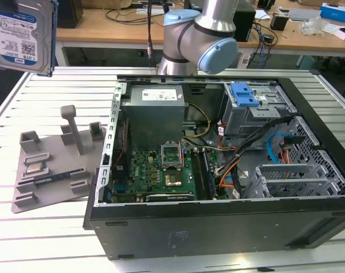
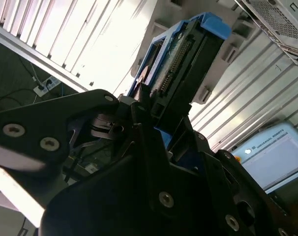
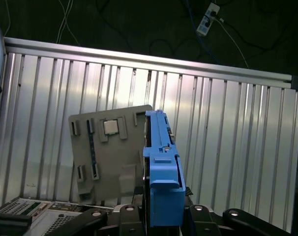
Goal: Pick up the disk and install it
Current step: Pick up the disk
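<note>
The disk (image 1: 19, 34), silver with a white-and-blue label and a blue carrier edge, hangs high above the slatted table at the exterior view's far left. In both wrist views it stands edge-on between the black fingers. The first wrist view shows its blue carrier bracket (image 3: 161, 167), and the second wrist view shows its connector edge (image 2: 181, 64). My gripper (image 3: 161, 219) (image 2: 154, 115) is shut on the disk, which is lifted above the grey tray (image 3: 109, 157).
An open computer case (image 1: 218, 222) lies on the table, with a grey metal drive cage and its blue latch (image 1: 243, 94) at the back right. The grey tray (image 1: 53, 165) sits left of the case. The arm's base (image 1: 201, 34) stands behind the case.
</note>
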Motion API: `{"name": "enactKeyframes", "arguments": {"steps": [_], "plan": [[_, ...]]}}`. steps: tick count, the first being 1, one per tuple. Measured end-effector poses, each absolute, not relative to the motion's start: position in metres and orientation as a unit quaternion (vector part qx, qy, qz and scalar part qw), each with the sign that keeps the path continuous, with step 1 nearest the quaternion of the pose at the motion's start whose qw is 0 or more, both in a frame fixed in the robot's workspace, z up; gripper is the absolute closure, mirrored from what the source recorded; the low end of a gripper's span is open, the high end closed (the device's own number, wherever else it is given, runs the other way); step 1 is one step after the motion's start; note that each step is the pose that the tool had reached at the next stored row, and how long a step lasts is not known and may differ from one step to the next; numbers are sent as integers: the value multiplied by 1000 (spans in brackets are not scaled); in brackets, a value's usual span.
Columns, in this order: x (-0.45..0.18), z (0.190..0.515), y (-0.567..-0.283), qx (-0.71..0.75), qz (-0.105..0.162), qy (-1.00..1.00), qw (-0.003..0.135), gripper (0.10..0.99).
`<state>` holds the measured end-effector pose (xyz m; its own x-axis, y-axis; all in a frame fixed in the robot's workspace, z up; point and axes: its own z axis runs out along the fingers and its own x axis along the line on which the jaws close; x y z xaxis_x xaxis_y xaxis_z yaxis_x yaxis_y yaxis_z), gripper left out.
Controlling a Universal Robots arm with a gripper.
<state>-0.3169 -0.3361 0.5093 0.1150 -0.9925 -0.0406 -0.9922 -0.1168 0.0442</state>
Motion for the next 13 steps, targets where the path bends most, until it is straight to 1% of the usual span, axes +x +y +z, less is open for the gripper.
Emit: {"name": "enactKeyframes", "arguments": {"steps": [13], "plan": [[-245, 509, -336, 747, -32, -665, 5, 718]]}}
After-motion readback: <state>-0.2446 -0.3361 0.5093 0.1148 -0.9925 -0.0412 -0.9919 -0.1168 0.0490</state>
